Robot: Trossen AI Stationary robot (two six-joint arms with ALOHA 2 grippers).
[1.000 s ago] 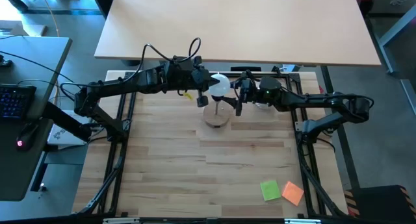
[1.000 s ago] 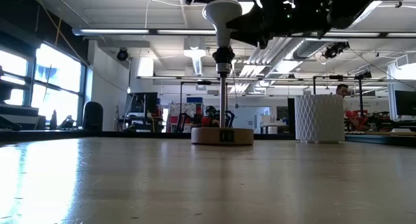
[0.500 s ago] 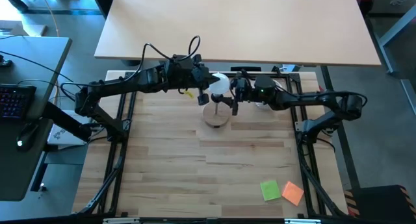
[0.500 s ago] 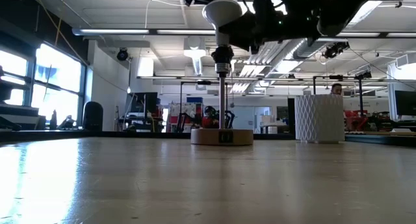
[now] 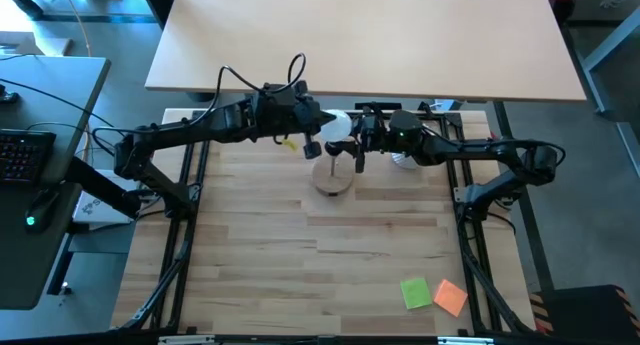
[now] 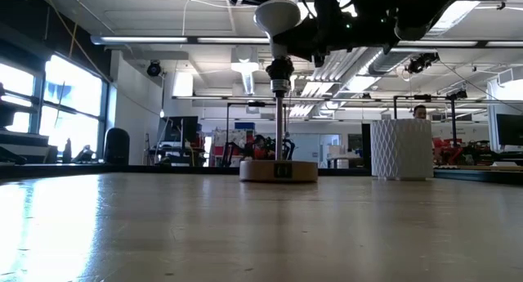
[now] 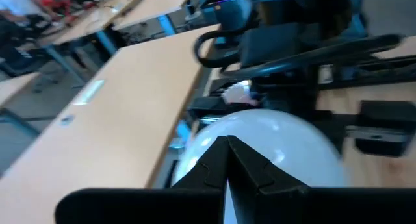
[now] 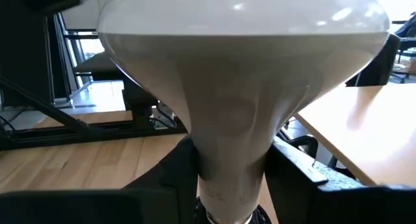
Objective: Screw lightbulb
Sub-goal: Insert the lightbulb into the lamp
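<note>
The white lightbulb [image 5: 338,125] stands upright with its screw end in the black socket [image 6: 279,69] on top of the thin stem of the round wooden lamp base [image 6: 279,170]. The base sits at the table's far middle. My left gripper [image 5: 312,142] is shut, its tips at the globe's left side [image 7: 273,136]. I cannot tell whether it touches the globe. My right gripper [image 5: 358,148] comes from the right, with one finger on each side of the bulb's cone-shaped neck [image 8: 232,146]. My right gripper has the bulb's neck [image 8: 231,165] between its two fingers [image 8: 170,182], just above the screw end. It comes level from the table's right side. The bulb stands upright, globe up, with its screw end in the socket.
A ribbed white cup [image 6: 400,149] stands on the table right of the lamp, under my right arm. A green [image 5: 417,292] and an orange [image 5: 450,297] sticky note lie at the near right. A second tabletop [image 5: 370,35] lies beyond the far edge.
My right gripper has moved toward the table's left, up to the bulb, and its fingers now stand around the neck. The bulb and lamp have stayed where they were.
</note>
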